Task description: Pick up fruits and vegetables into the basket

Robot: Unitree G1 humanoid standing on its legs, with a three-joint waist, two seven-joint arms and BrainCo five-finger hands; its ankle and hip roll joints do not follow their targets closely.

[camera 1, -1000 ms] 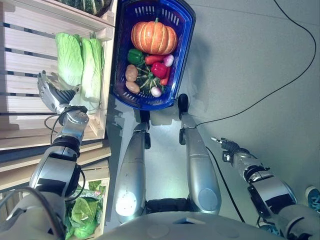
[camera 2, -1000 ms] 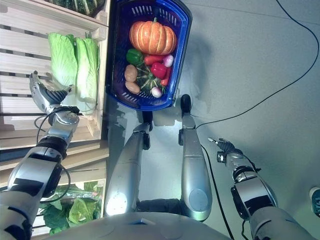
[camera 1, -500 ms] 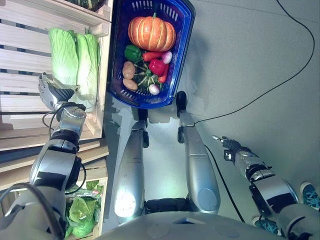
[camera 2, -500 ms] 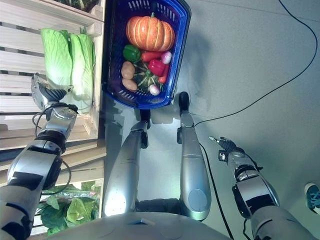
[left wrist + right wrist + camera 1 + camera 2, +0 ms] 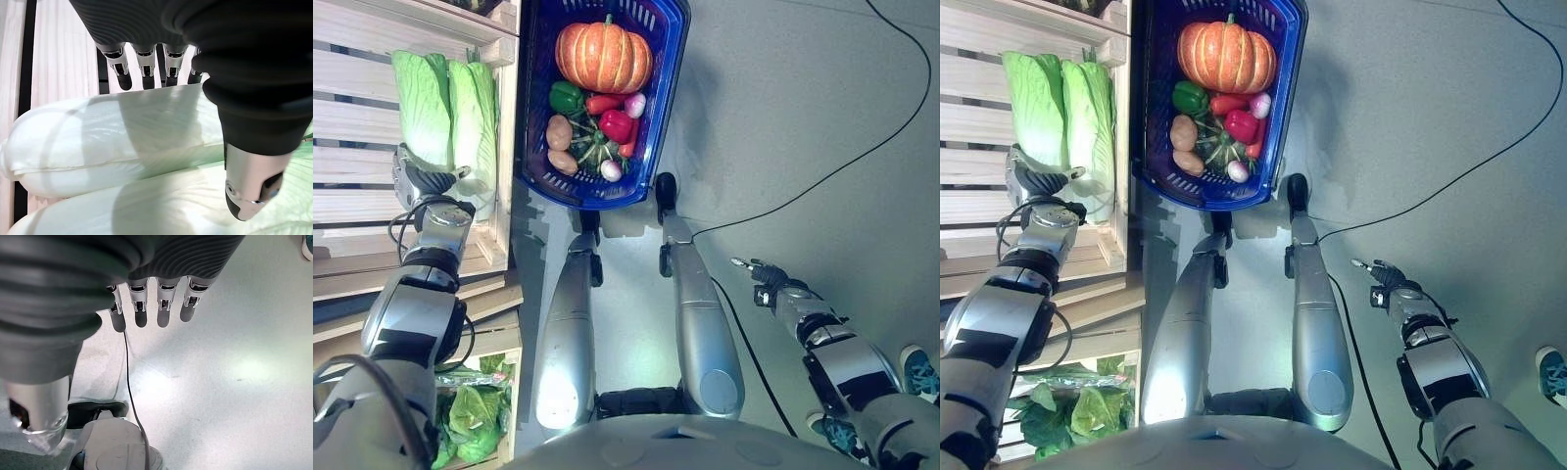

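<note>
Left robot hand [image 5: 414,176] open over cabbage [image 5: 423,106].

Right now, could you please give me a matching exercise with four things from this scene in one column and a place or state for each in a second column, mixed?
Things:
1. orange ribbed pumpkin
2. pale green napa cabbages
3. left hand
4. right hand

Places or states:
A. open, over the grey floor
B. on the wooden slatted shelf
C. at the far end of the blue plastic basket
D. open, at the near end of the cabbages

Pairs: 1-C, 2-B, 3-D, 4-A
</note>
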